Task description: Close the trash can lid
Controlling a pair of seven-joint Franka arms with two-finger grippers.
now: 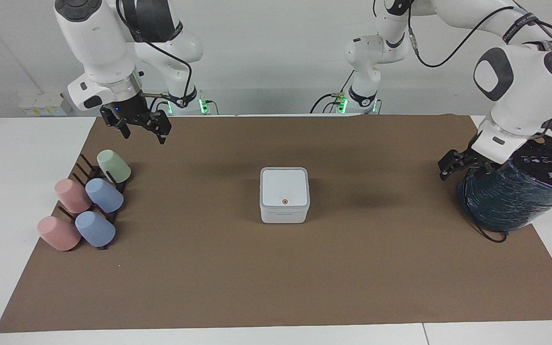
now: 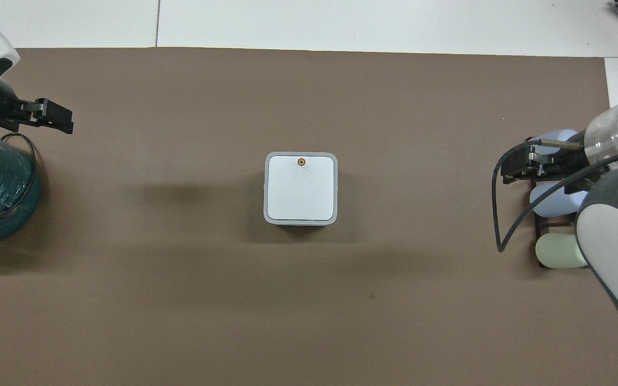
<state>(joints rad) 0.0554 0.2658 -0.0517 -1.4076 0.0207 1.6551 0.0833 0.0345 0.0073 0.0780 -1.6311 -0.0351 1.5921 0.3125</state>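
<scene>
Left gripper hangs in the air just beside the dark teal wrapped cylinder, at the left arm's end of the table, well apart from the trash can. Its fingers are wide apart. Right gripper waits over the mat near the cup rack, fingers spread wide, nothing held.

Trash can sits mid-mat, between the 2 arms. Lid lies flat and square on the rim, orange dot up, on the edge farther from the robots. No gap visible in either view.

My read: lid is down, job looks finished. Only step left is parking: keep both grippers high and clear of the can, don't clip the cylinder or its cable. If a latch check is needed, 1 light press near the dot edge.
</scene>
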